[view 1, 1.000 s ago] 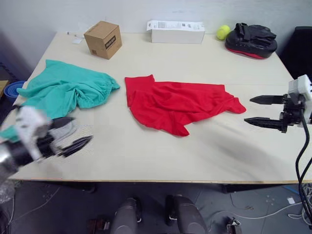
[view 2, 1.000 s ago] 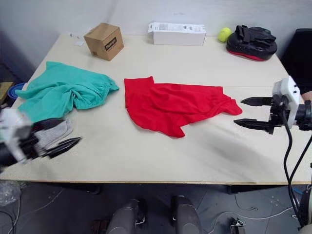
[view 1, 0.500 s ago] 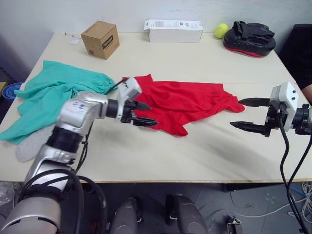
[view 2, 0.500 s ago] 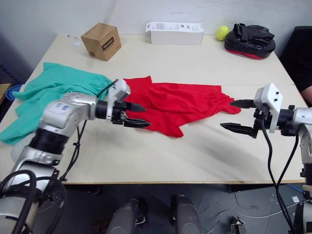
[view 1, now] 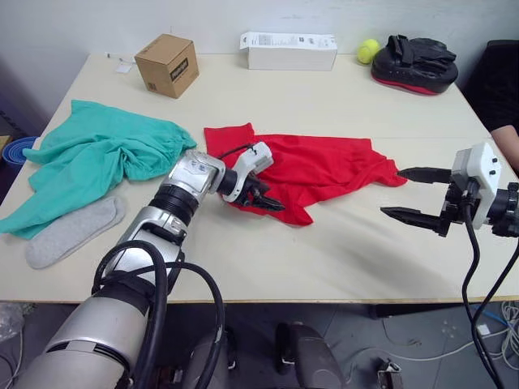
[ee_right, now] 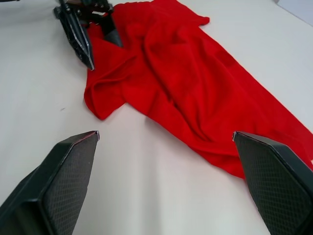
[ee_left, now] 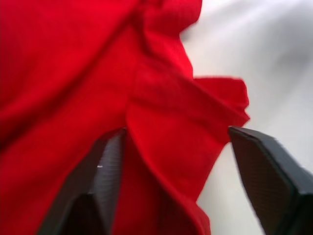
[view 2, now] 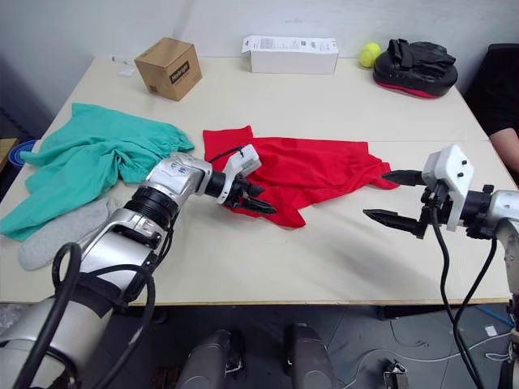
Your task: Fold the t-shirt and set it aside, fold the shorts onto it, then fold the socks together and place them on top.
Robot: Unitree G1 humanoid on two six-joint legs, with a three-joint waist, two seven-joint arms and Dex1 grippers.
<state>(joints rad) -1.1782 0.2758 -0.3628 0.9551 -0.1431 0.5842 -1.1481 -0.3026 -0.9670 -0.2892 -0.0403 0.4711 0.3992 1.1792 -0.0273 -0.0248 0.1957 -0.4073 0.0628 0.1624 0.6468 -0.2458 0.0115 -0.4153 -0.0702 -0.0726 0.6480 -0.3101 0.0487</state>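
The t-shirt lies crumpled at the middle of the bench, its long axis running from the left edge toward the right edge. We see the left gripper low over the garment's near-left hem, its 2 fingers parted wide, with a red fold lying between them in the left wrist view; we cannot tell whether they already touch the cloth. The right gripper hangs just off the shirt's right-hand tip, its 2 fingers also spread wide and empty, pointing along the shirt's length toward the left gripper.

We judge that the coming move turns on this layout: each claw stands at 1 end of the long axis, the left one nearer to cloth, the right one a short way from the sleeve tip. A grasp at both ends would let us spread the shirt flat before the first fold.

The shorts lie bunched by the left edge, their right end close to the shirt. The socks rest near the front-left corner, just beside the shorts.
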